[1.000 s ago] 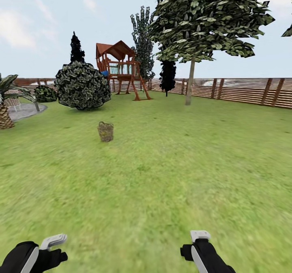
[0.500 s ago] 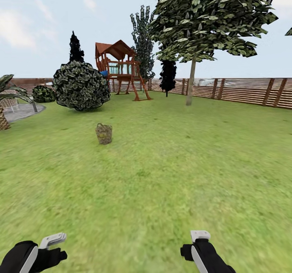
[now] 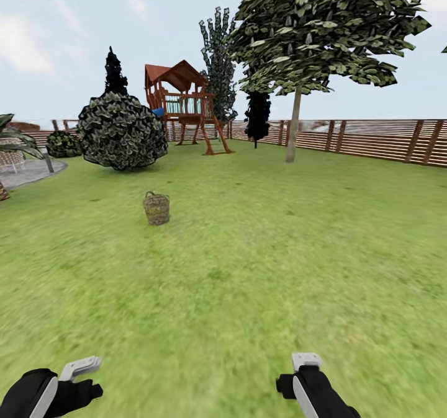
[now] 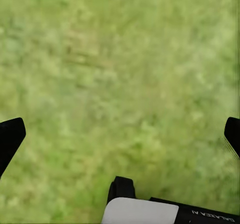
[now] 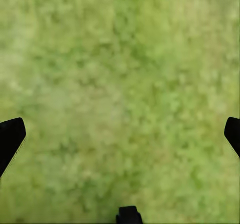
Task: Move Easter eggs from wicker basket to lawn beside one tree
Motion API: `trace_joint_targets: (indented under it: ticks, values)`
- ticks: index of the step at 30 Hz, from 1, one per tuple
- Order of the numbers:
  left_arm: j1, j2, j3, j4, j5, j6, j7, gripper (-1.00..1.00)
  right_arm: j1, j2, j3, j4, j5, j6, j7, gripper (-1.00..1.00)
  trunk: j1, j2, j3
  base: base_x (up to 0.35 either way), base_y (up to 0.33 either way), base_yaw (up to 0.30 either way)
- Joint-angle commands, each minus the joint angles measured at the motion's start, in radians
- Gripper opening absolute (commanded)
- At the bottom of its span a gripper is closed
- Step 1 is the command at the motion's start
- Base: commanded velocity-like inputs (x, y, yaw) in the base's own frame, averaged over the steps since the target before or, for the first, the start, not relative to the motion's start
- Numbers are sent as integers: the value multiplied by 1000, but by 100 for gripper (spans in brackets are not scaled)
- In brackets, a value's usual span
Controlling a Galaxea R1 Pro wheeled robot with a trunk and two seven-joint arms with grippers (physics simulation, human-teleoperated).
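The wicker basket [image 3: 156, 208] stands upright on the lawn [image 3: 248, 269], some way ahead and left of centre. The Easter eggs are hidden inside it at this distance. The tree [image 3: 292, 126], with a pale trunk and light-green canopy, rises right of centre, in front of the fence. My two arms hang low at the head view's lower edge, far from the basket. In the wrist views, the left gripper [image 4: 120, 134] and the right gripper [image 5: 120, 134] are open over bare grass, with their dark fingertips [image 4: 10, 136] [image 5: 10, 134] far apart.
A round dark bush [image 3: 121, 131] sits behind the basket. Farther back are a wooden playhouse [image 3: 183, 105] and black-leaved thin trees [image 3: 257, 114]. A brown slatted fence [image 3: 372, 139] closes the back and right. A paved patch [image 3: 28, 171] lies at far left.
The whole view has shifted as the camera moved forward. The basket now looks a little nearer, lower and further left. Both arms hold the same pose.
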Motion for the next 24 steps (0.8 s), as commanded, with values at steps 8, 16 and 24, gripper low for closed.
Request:
trace_joint_targets:
  ticks: [8, 16, 24]
  values:
    - [-1, 0, 3, -1, -4, 5, -6, 100, -1, 0, 3, -1, -10, 2, -11, 100, 1, -1, -2, 337, 0, 89]
    - [-1, 0, 3, 0, -4, 5, -6, 100, -1, 0, 1, -1, -10, 3, -10, 100, 1, -1, -3, 337, 0, 71]
    - [-1, -2, 2, 1, -4, 5, -5, 100, -1, 0, 3, -1, -10, 3, -9, 100, 1, -1, -3, 337, 0, 2]
